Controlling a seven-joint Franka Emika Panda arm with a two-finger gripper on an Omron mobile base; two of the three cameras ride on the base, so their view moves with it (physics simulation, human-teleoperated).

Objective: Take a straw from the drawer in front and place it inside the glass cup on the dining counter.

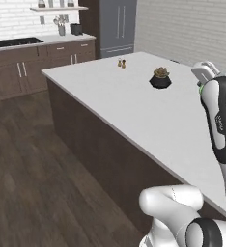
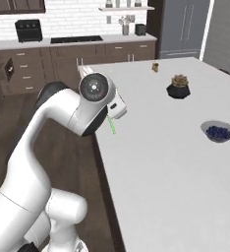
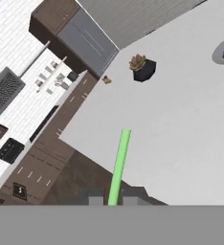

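Observation:
The bright green straw (image 3: 119, 165) rises from between my fingertips in the hand view, and my gripper (image 3: 113, 200) is shut on its lower end. Seen from the right base, a short length of the straw (image 2: 111, 126) hangs below my gripper (image 2: 110, 117), over the near left edge of the white dining counter (image 2: 176, 167). A green speck of straw (image 1: 201, 89) shows by my hand at the right of the dining counter (image 1: 134, 106) in the left base view. The glass cup and the drawer are out of view.
A blue bowl (image 2: 218, 132) with dark fruit sits on the counter's right side. A black pot with a plant (image 2: 178, 89) and small shakers (image 2: 155, 67) stand farther back. Kitchen cabinets and a grey fridge line the far wall.

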